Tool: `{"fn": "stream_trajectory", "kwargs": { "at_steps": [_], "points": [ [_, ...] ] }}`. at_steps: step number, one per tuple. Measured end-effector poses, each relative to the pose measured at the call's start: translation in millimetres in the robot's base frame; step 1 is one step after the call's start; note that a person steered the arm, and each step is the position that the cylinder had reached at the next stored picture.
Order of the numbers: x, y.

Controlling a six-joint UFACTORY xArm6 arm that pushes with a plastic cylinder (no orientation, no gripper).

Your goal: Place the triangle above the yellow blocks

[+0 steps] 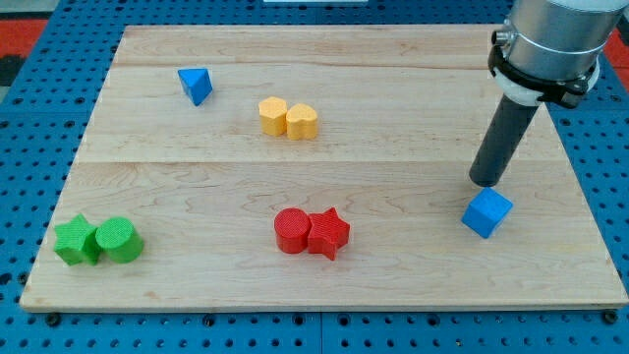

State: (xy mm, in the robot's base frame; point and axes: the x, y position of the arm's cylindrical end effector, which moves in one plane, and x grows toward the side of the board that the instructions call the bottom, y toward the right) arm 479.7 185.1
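Observation:
A blue triangle block [196,85] lies near the view's top left of the wooden board [324,285]. Two yellow blocks [288,118] sit touching side by side to its right, slightly lower; the left one [272,115] looks hexagonal and the right one [302,122] heart-like. My tip [485,182] is far off at the view's right, just above a blue cube [487,213], no gap showing between them. The tip is well away from the triangle and the yellow blocks.
A red cylinder [292,230] and a red star [328,233] touch at the bottom centre. Two green blocks [98,241] touch at the bottom left. Blue pegboard [29,128] surrounds the board.

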Motion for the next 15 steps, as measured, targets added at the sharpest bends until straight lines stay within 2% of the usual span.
{"fn": "stream_trajectory", "kwargs": {
  "at_steps": [1, 2, 3, 4, 5, 6, 7, 8, 9, 10, 11, 12, 13, 14, 15],
  "points": [
    [38, 23],
    [55, 32],
    [25, 26],
    [-37, 9],
    [-109, -34],
    [-170, -100],
    [-230, -192],
    [-248, -305],
    [-236, -437],
    [-205, -490],
    [-168, -482],
    [-138, -445],
    [-139, -385],
    [-158, -316],
    [-168, -323]
  ]
}}
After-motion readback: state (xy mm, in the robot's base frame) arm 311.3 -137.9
